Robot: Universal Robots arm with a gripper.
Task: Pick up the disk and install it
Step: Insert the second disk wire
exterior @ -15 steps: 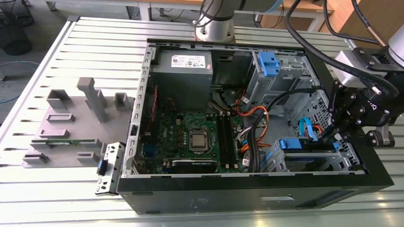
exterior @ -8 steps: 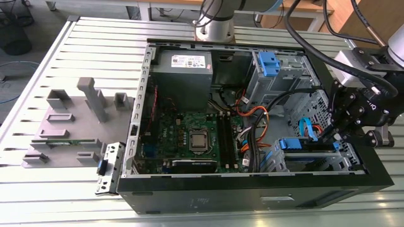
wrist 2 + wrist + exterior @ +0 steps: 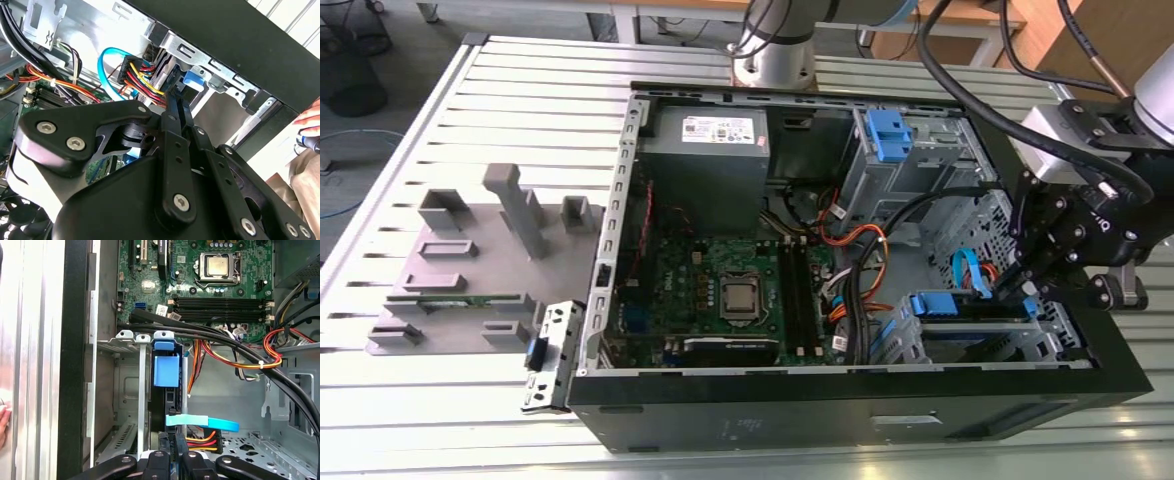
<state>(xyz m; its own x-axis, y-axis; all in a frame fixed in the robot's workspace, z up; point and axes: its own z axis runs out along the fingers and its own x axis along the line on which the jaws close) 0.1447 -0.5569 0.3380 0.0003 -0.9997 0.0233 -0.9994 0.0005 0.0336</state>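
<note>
The disk [image 3: 169, 410] stands on edge in the drive bay [image 3: 131, 390] at the case's corner, seen as a dark narrow slab with a blue plastic rail tab [image 3: 165, 369] at its far end. In the exterior view the blue rail [image 3: 942, 304] shows at the lower right of the open computer case [image 3: 854, 395]. My gripper [image 3: 176, 459] sits at the disk's near end, the fingers shut together, not around its edge. In the second wrist view the fingers [image 3: 176, 107] run close together toward the blue tab [image 3: 193, 82].
Black cable bundles [image 3: 215, 335], red-yellow power wires [image 3: 202, 437] and a light blue data cable [image 3: 202, 421] lie beside the bay. Motherboard [image 3: 727, 290] and power supply [image 3: 710, 150] fill the case's left. A grey fixture [image 3: 467, 260] lies on the slatted table. A person's hand [image 3: 311, 119] is just outside the case.
</note>
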